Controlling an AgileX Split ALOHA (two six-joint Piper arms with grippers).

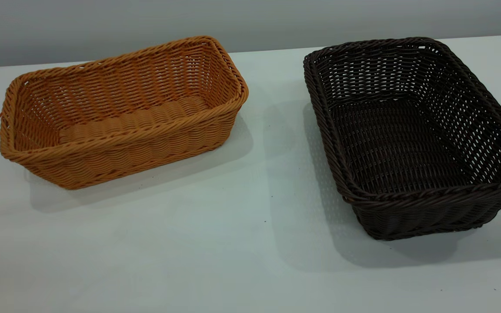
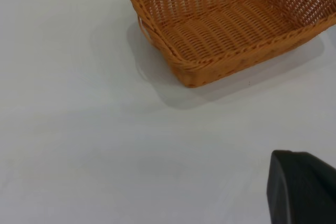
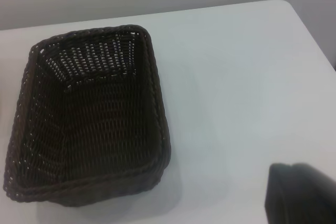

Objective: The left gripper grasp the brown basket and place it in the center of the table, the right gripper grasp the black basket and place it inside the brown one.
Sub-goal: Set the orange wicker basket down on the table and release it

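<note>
The orange-tan woven wicker basket (image 1: 120, 113) and the near-black wicker basket (image 1: 411, 134) sit apart on the white surface (image 1: 233, 243), leaving the centre free for stacking. Both grippers are shut and empty.

Orange-tan woven basket (image 1: 120, 113); seemingly near-black woven basket (image 1: 411, 139).

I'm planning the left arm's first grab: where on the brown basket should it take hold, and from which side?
Grip the braided rim of the brown basket on its long near wall, coming down from above. The basket sits upright and empty on the table, so one finger can probably drop inside the wall and one outside.
</note>
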